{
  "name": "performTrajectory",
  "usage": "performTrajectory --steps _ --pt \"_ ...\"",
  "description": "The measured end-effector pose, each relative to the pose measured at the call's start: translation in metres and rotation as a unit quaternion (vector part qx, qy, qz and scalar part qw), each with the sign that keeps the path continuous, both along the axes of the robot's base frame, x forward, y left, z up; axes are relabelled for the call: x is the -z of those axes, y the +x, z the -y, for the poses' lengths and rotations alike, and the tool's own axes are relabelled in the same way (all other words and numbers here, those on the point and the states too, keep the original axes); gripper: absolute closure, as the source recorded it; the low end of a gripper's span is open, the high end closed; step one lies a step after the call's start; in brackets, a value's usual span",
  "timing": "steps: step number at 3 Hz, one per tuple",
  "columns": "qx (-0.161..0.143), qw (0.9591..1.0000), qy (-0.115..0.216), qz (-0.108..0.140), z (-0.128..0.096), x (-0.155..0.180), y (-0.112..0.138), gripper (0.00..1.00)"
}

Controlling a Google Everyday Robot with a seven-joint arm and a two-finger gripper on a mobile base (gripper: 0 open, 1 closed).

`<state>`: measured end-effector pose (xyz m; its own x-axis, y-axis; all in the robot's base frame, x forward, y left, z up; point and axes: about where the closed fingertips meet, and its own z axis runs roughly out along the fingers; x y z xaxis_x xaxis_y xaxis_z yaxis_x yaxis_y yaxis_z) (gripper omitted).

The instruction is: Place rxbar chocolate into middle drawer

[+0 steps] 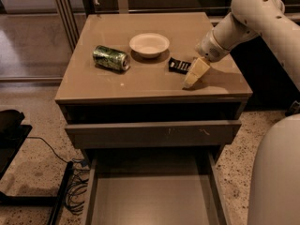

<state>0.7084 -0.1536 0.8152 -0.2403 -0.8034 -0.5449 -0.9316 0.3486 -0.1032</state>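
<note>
1. While the bar (pixel 180 65) is lying flat on the cabinet top (pixel 140 81), just right of the bowl (pixel 149 44) and slightly nearer the front edge, nothing is lifting it.
2. It is looking light and thin, probably a little bendy under its black wrapper. The film is likely slick, so I would be pinching it across the short width near the middle, not at a crimped end.
3. Sitting so low, it is leaving little edge to catch, and a shallow grip risks sliding it across the smooth top.
4. The gripper (pixel 194 74) is hanging farther right of the bowl, just beyond the bar, tip close to the top. It is open, but I cannot tell whether it is touching the bar.
5. The can (pixel 111 58) is lying on its side left of the bowl.
6. Below and in front of the bowl, the scuffed drawer (pixel 154 134) is standing slightly out. Under it, the middle drawer (pixel 150 198) is standing wide open.
</note>
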Motion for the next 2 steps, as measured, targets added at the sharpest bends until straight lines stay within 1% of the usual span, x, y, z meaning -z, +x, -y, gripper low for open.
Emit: performTrajectory --steps 1,2 --pt "0.000 1.0000 0.000 0.000 0.0000 0.0000 0.0000 0.19" --pt "0.000 1.0000 0.000 0.000 0.0000 0.0001 0.0000 0.42"
